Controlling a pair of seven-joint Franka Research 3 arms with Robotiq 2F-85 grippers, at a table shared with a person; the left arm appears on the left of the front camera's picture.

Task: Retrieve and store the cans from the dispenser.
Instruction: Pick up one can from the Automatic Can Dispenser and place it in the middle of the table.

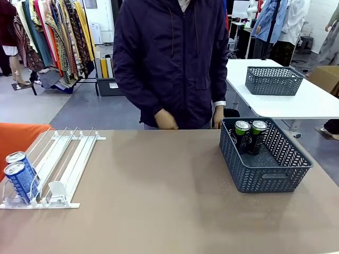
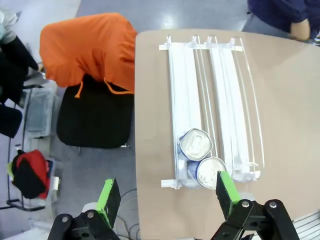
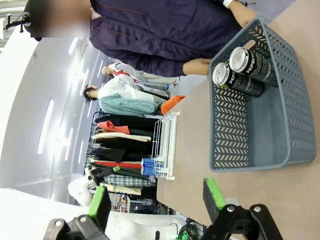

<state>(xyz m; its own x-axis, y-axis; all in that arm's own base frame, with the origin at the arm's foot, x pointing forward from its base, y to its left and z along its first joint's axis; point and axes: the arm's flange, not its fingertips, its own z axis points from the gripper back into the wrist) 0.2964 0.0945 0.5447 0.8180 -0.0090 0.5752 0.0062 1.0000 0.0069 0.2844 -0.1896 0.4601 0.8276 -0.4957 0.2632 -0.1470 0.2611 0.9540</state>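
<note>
Standing in the leftmost lane of the dispenser [image 1: 69, 153], two blue cans [image 1: 20, 177] rest one behind the other at its low front end, the nearer one against the clear lip. A white pusher [image 1: 55, 189] sits at the front of a neighbouring lane. The dispenser lies at the left of the table [image 1: 159, 185]. At the right, a blue-grey basket [image 1: 265, 177] holds two black cans [image 1: 250, 135], side by side in its far left corner, metal tops up. The left gripper [image 2: 167, 187] hangs above the dispenser's front end, jaws spread wide and holding nothing, its right pad [image 2: 224, 190] over the table just in front of the blue cans. The right gripper [image 3: 156, 186] is likewise wide apart and holding nothing, near the basket. A person [image 1: 169, 58] stands at the far edge, one hand [image 1: 165, 119] just above the tabletop.
</note>
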